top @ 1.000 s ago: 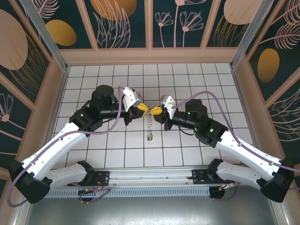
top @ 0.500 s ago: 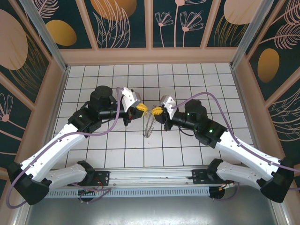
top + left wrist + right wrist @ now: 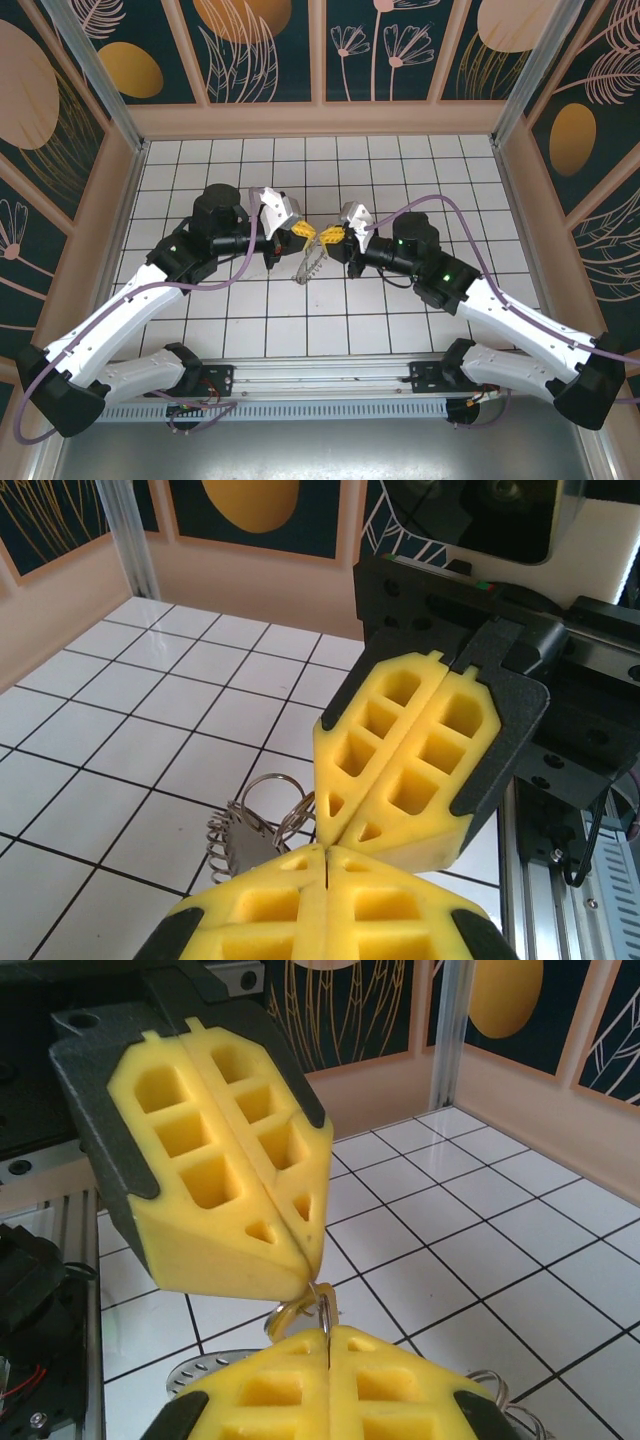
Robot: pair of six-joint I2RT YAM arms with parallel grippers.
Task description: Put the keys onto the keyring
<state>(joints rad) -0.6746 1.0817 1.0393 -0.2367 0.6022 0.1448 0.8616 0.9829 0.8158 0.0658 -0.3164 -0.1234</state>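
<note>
Above the middle of the tiled floor my left gripper and right gripper meet tip to tip, both shut. In the right wrist view a thin wire of the keyring runs into the seam of my right gripper. The brass-tan key shows just under the tips of my left gripper; its blade is hidden. Below the meeting tips, the keyring hangs with its silver loops and a coil. The bunch dangles below both grippers in the top view.
White tiled floor inside low beige walls. Metal frame posts stand at the back corners. Both arms' bases sit on the rail at the near edge. Purple cables loop over each arm.
The hanging bunch has swung up and to the left under the grippers. The two grippers stay shut and tip to tip, shifted slightly.
</note>
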